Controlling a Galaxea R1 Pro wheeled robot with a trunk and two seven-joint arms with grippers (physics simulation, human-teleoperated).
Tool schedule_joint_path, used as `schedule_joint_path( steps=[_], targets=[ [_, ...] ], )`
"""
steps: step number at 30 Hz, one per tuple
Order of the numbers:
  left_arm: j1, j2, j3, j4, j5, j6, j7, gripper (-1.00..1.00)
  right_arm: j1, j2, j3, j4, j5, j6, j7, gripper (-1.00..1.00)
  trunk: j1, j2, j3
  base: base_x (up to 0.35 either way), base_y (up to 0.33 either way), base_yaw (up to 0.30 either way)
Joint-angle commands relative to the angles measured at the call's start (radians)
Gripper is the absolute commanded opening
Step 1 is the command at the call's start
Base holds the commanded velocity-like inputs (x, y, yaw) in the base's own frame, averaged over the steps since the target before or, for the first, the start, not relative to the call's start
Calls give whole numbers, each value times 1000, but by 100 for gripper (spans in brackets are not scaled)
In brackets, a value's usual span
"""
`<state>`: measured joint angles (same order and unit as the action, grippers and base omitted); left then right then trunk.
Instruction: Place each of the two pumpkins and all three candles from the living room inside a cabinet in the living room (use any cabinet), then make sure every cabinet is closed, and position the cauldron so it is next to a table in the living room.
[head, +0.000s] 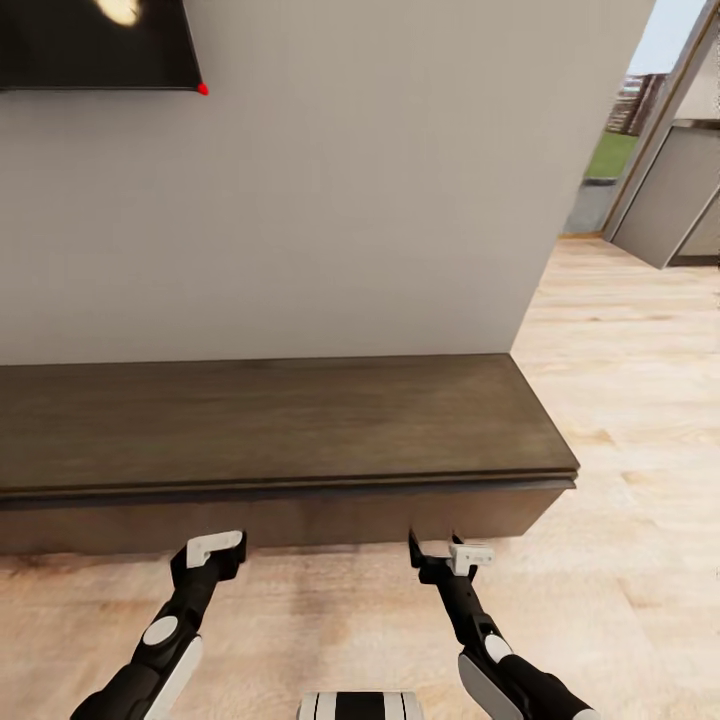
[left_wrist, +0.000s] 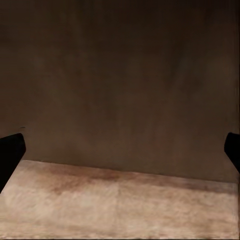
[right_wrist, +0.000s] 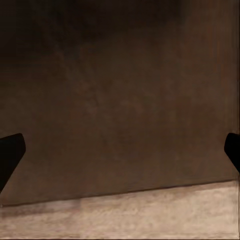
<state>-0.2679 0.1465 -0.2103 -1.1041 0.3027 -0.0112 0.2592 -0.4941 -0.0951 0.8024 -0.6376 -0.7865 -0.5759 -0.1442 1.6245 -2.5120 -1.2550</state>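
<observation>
Cabinet (head: 270, 425) lies at 12 o'clock of both empty, wide-open grippers, left (head: 215, 548) and right (head: 440, 550); its long axis runs 9-to-3.

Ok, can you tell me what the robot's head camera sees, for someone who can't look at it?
A long, low dark-brown cabinet stands closed against a pale wall, with the robot's left hand and right hand reaching toward its front just above the light wooden floor. A dark screen hangs on the wall at the upper left.
</observation>
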Motion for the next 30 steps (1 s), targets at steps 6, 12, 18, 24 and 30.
schedule_joint_path(
  steps=[6,12,18,24,30],
  targets=[
    [-1,1,1,-29,18,112,6,100,-1,-2,8,-15,-7,145,-8,100,-1,0,-1,-308,-68,0],
    [-1,2,11,-127,17,341,6,100,-1,-1,-1,-18,-10,333,-8,100,-1,0,-1,-307,-69,0],
    [-2,1,68,-239,18,631,5,100,-1,-1,-133,-75,-9,588,-8,100,-1,0,-1,-113,-12,0],
    [-4,0,121,-335,21,823,4,100,-1,-2,-206,-104,-8,742,0,100,-1,0,3,-10,-1,0],
    [-7,-3,134,-359,20,928,4,100,-1,-2,-209,-106,-8,753,7,100,-4,1,26,0,0,0]
  ],
)
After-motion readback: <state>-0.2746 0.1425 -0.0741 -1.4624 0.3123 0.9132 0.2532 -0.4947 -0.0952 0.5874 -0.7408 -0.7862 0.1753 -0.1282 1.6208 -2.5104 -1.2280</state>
